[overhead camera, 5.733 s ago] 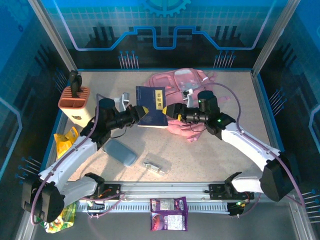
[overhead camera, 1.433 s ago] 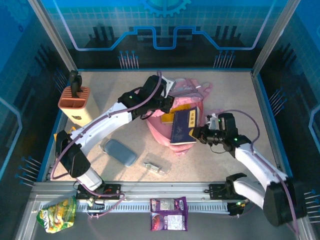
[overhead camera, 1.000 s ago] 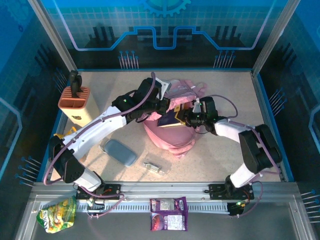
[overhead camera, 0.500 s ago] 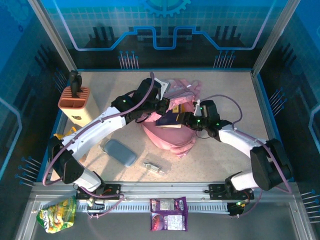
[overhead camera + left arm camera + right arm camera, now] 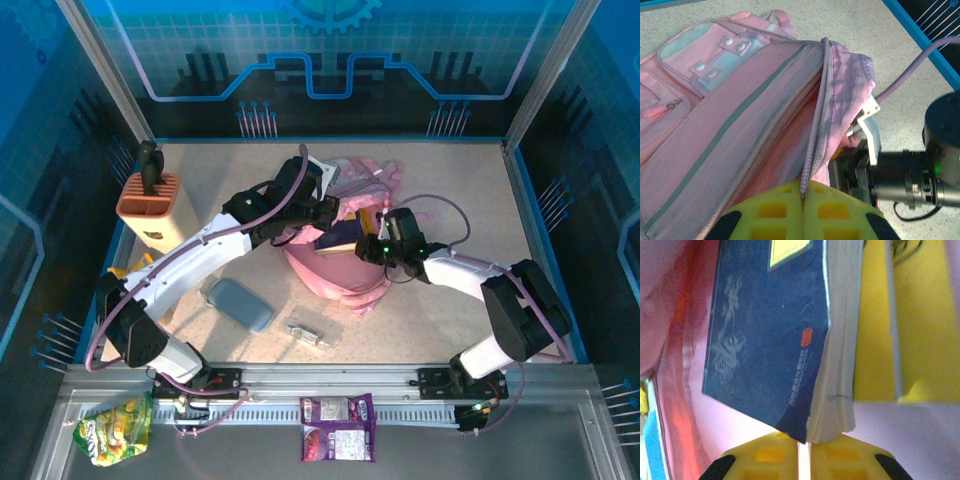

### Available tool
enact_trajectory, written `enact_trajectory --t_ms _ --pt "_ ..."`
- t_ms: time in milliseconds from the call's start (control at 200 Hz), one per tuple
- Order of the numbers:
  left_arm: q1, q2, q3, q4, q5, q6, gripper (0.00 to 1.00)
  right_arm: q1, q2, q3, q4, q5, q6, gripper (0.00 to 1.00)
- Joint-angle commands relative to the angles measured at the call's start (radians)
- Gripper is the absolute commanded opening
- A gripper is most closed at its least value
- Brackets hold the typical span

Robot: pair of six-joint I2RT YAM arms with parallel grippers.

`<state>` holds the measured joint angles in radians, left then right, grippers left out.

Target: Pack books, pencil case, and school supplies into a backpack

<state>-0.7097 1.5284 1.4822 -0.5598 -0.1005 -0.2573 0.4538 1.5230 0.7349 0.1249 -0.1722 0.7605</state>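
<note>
On the speckled table (image 5: 500,200) inside the blue cell, I'm pinching the zipper edge of the backpack (image 5: 740,125) in the left gripper (image 5: 802,192) to hold its mouth open. The right gripper (image 5: 802,442), fingers nearly together, is nudging the navy book (image 5: 770,340) inside.

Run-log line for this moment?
left gripper: shut on backpack zip edge | right gripper: shut at navy book corner | navy book in backpack | pencil case: on table
</note>
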Motion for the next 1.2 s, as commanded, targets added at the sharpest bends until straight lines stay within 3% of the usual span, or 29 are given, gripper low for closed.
enact_trajectory --t_ms 0,185,455,580,825,976,1196 --pt "-0.004 -0.063 0.023 0.012 -0.004 -0.022 0.0 -0.03 -0.008 0.033 0.029 0.04 -0.047 0.14" --pt "-0.005 -0.065 -0.009 0.035 0.027 -0.048 0.0 -0.035 -0.081 -0.04 -0.002 -0.009 -0.067 0.17" --pt "-0.007 -0.026 -0.102 0.048 0.091 -0.097 0.02 -0.033 -0.379 -0.136 -0.209 -0.001 -0.142 0.35" --pt "-0.014 -0.029 -0.206 0.139 0.152 -0.148 0.04 -0.017 -0.503 -0.156 -0.287 -0.013 -0.151 0.38" --pt "-0.016 -0.12 -0.388 0.249 0.188 -0.244 0.43 0.034 -0.611 -0.121 -0.458 -0.029 -0.166 0.43" --pt "0.006 -0.236 -0.51 0.271 0.1 -0.283 0.53 0.103 -0.603 -0.122 -0.472 -0.02 -0.142 0.44" --pt "0.151 -0.297 -0.636 0.265 0.1 -0.377 0.61 0.269 -0.54 -0.114 -0.432 0.026 -0.092 0.45"
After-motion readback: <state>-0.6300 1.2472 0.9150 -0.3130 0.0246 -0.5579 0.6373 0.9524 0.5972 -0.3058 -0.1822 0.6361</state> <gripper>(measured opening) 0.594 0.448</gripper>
